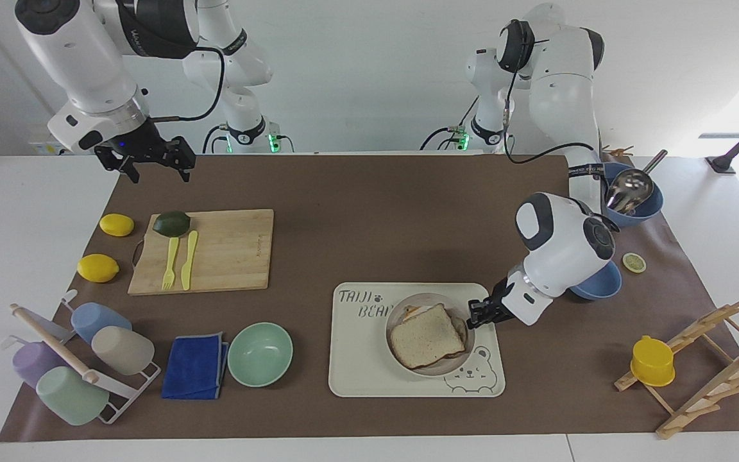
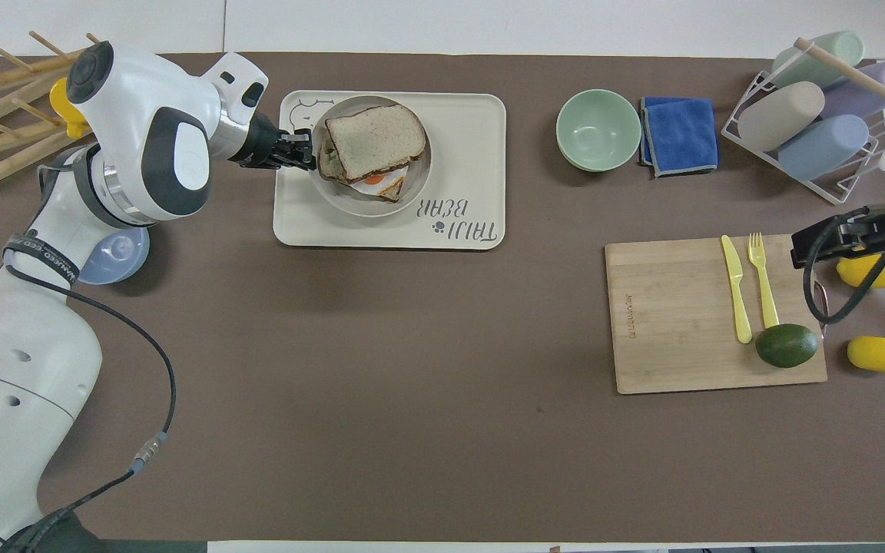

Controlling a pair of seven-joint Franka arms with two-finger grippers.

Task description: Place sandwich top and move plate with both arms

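The sandwich top (image 1: 427, 335) lies on the bread slice with a fried egg (image 2: 377, 183) on the round beige-grey plate (image 1: 446, 371). The plate is over the cream bear-print tray (image 1: 369, 359), by the bear drawing; I cannot tell if it rests on the tray. My left gripper (image 1: 472, 319) is shut on the plate's rim at the side toward the left arm's end. In the overhead view the left gripper (image 2: 308, 150) grips the plate (image 2: 358, 207) with the sandwich top (image 2: 375, 142) on it. My right gripper (image 1: 154, 172) waits open and empty, raised near the cutting board (image 1: 215, 250).
A mint green bowl (image 1: 260, 353) and a blue cloth (image 1: 195, 366) lie beside the tray. A blue bowl (image 1: 600, 285) sits partly under the left arm. A bowl with a ladle (image 1: 626, 192), a wooden rack with a yellow cup (image 1: 652, 361) and a cup rack (image 1: 74, 359) stand at the table's ends.
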